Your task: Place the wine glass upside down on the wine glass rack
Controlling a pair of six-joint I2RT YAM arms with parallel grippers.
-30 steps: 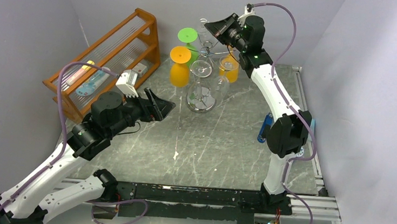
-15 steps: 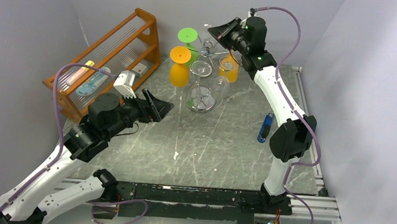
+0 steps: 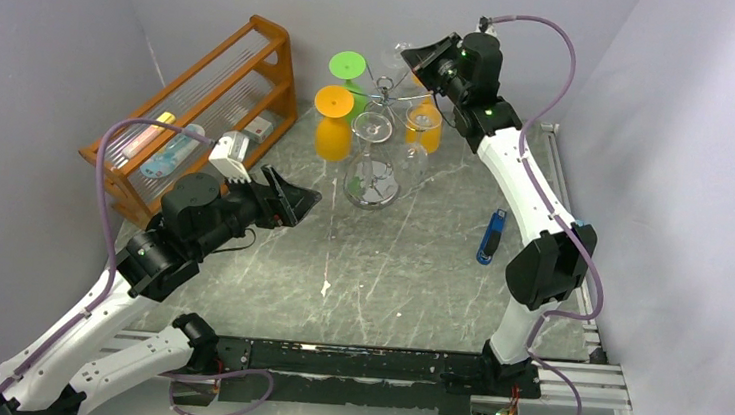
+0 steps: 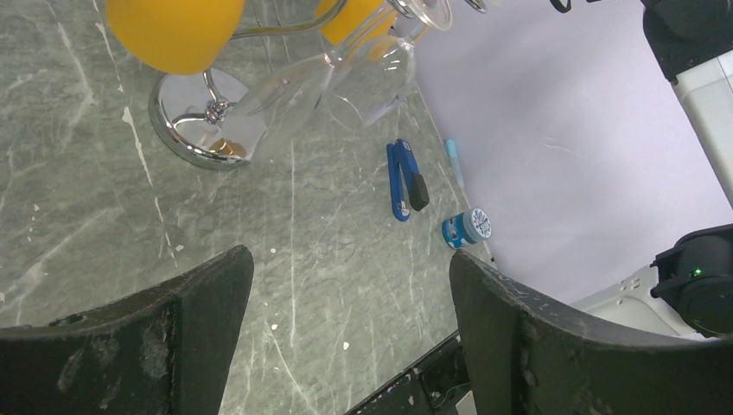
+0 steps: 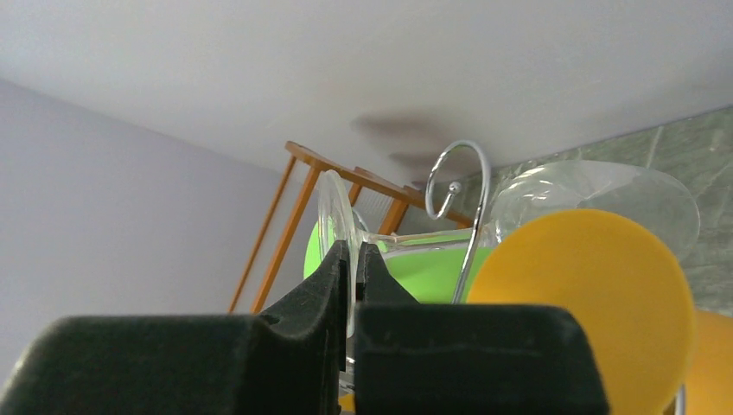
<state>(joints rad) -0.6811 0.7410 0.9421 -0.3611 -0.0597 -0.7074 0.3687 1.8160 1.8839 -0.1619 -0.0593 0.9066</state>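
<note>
We see the right tool (image 3: 425, 54) raised at the far side, just right of the top of the wine glass rack (image 3: 381, 96). Its fingers are pressed together on a thin clear edge of the wine glass (image 3: 398, 56). In the right wrist view that edge stands upright in the pinch. One curled arm of the rack shows just beyond it, though we cannot tell whether glass and wire touch. Coloured glasses (image 3: 332, 114) already hang around the rack, crowding its left and right sides. Its round base sits on the tabletop (image 3: 388, 270) near the far wall. The orange shelf (image 3: 208, 93) runs along the left wall. The left tool (image 3: 289, 196) hovers high at the middle left, spread wide and holding nothing. A broad stretch of tabletop lies between it and the blue clip (image 3: 489, 236) near the right edge.
</note>
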